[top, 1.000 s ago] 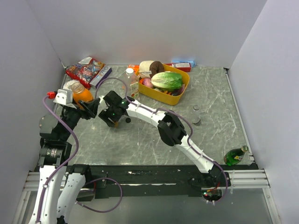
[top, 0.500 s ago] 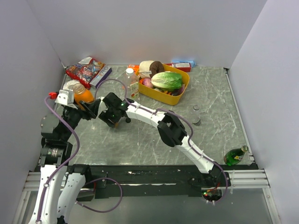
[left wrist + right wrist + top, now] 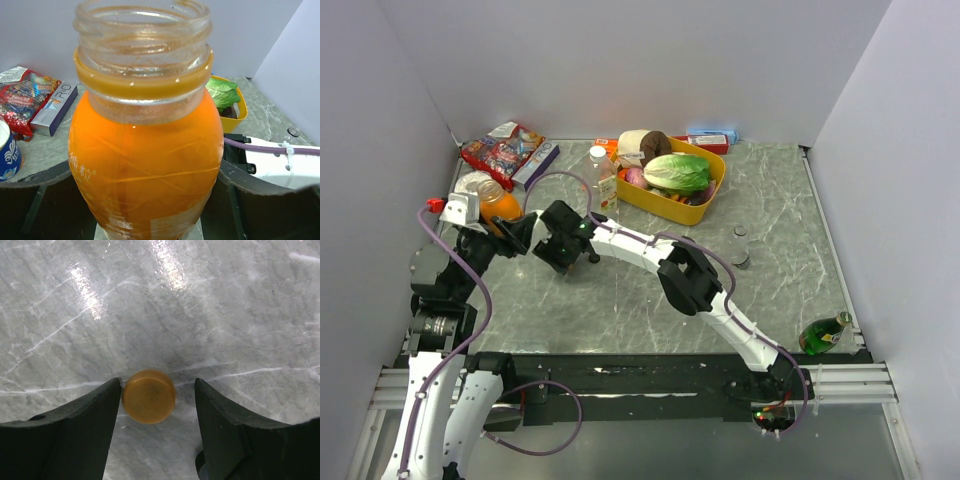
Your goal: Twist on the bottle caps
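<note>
My left gripper (image 3: 508,232) is shut on the bottle with orange drink (image 3: 496,206), held upright above the table's left side. In the left wrist view that bottle (image 3: 145,145) fills the frame, its threaded neck (image 3: 142,40) uncapped, between the dark fingers (image 3: 252,192). My right gripper (image 3: 564,252) points down at the table just right of it. Its jaws are open around the orange-gold cap (image 3: 149,396), which lies flat on the marble. The left finger (image 3: 90,425) touches the cap; the right finger (image 3: 225,425) stands apart from it.
A clear bottle with a white top (image 3: 602,176) stands behind the right gripper. A yellow tray (image 3: 712,191) of vegetables sits at the back, snack bags (image 3: 501,150) at the back left. A small greyish bottle (image 3: 740,245) stands to the right, a green glass bottle (image 3: 823,333) at the near right.
The right gripper's jaws have narrowed around the orange-gold cap and the gripper has shifted slightly left. The left gripper and the orange bottle have stayed put.
</note>
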### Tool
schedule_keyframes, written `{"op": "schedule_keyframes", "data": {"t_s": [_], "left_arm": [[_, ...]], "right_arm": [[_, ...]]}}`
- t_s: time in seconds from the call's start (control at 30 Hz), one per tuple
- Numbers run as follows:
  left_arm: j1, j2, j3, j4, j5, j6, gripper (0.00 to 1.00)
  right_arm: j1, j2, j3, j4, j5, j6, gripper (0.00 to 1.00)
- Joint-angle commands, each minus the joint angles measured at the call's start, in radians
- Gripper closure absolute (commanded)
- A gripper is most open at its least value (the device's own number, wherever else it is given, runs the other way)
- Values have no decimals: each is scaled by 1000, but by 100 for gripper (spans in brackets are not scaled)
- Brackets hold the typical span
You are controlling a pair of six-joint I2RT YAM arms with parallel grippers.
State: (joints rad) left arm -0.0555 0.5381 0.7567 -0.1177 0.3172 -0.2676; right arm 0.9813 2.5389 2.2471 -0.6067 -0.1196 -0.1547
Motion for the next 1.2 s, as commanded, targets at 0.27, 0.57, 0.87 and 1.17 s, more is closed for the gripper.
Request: {"op": "schedule_keyframes", "data": {"t_s": [0.27,0.57,0.87,1.17], "left_arm": [[6,-7,-16,72,20,-28,99],[6,-1,-36,89,33,-27,99],[6,100,-56,225,128,24,98],[-18,475,36,308,624,220,99]], "right_arm": [[17,-83,-64,-65,-15,0,37],[19,-80,-44,-48,-51,-98,55],[-82,-436,-304,-21,-205,-259,75],[-318,-1027,-563,-210,-532,-514,74]]}}
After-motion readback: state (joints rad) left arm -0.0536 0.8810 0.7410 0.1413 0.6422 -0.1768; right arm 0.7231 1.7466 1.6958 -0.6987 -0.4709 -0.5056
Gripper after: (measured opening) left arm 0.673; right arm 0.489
